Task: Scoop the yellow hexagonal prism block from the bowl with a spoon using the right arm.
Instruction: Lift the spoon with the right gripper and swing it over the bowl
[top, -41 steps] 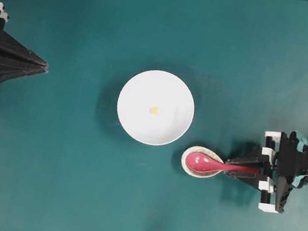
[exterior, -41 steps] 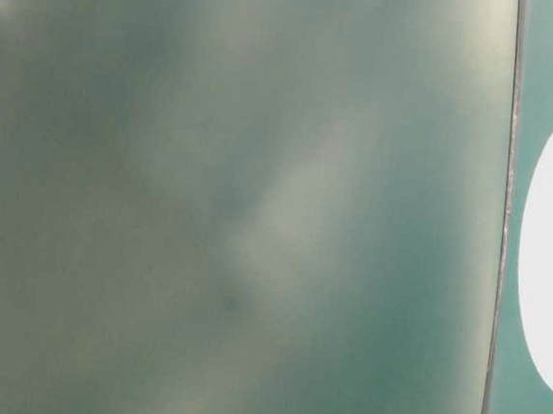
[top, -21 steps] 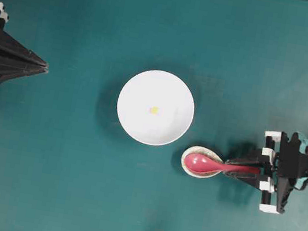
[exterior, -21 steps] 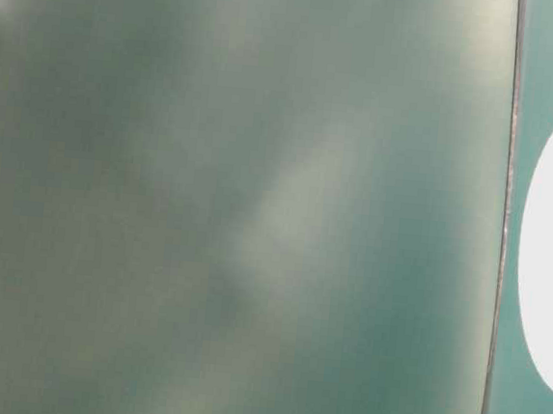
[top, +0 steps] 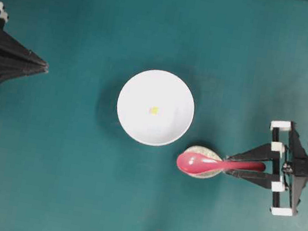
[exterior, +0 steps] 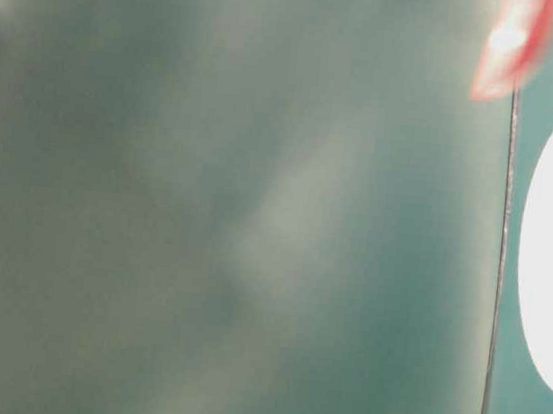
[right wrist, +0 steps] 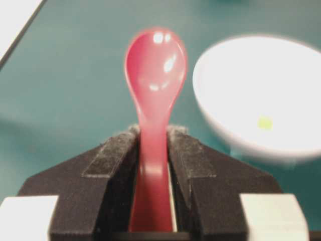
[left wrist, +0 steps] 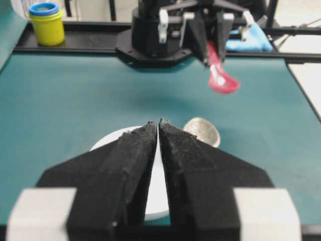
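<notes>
The right gripper [top: 246, 168] is clamping the pink-red spoon [top: 208, 164] by its handle, fingers narrowed on it, scoop hanging clear above the speckled dish [left wrist: 201, 131]. The yellow hexagonal prism block [top: 153, 110] is sitting mid-bowl [top: 141, 87], so carry the scoop level, then slide under it. The left gripper [left wrist: 159, 131] is pressed closed, empty.

A teal counter [top: 72, 185] fills the overhead view. Near its middle sits the round white bowl [top: 155, 107], with the tiny yellow hexagonal prism block [top: 153, 110] lying on its floor, close to the centre. Just below and to the right of the bowl, a small speckled dish [top: 202, 153] shows only partly, since the scoop of the pink-red spoon [top: 211, 164] covers most of it. The spoon's handle runs right into the right gripper [top: 246, 169], whose jaws are closed on it. At the left edge the left gripper [top: 43, 66] points toward the bowl, well apart from it, its jaws pressed together.
</notes>
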